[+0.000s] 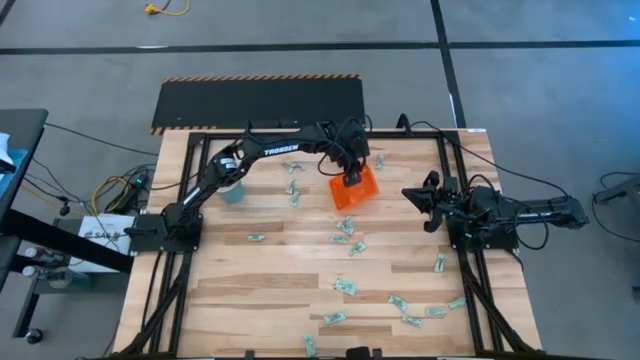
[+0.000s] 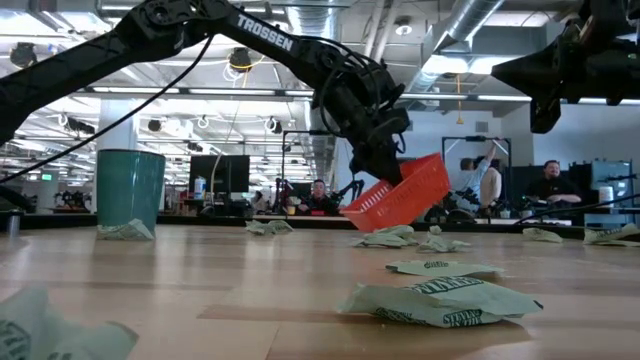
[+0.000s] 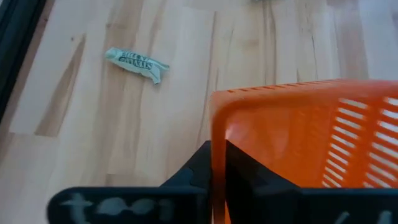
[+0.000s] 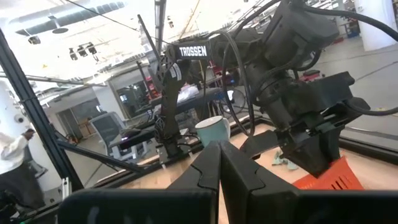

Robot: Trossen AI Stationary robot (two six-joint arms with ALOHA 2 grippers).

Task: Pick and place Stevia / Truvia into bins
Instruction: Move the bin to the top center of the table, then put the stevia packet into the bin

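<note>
orange tray (image 1: 357,189) tilted, rim in left end effector (image 1: 350,177)

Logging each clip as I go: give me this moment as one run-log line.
left pincer: shut on orange tray, tilted, lifted off table | right pincer: shut, empty, raised at right side | Stevia packets: scattered on table

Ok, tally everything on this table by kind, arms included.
Stevia packets: about 18 loose on the table; some overlap, so not exact
Orange tray: 1, held tilted by the left pincer
Teal cup: 1
Robot arms: 2
Total: about 22
</note>
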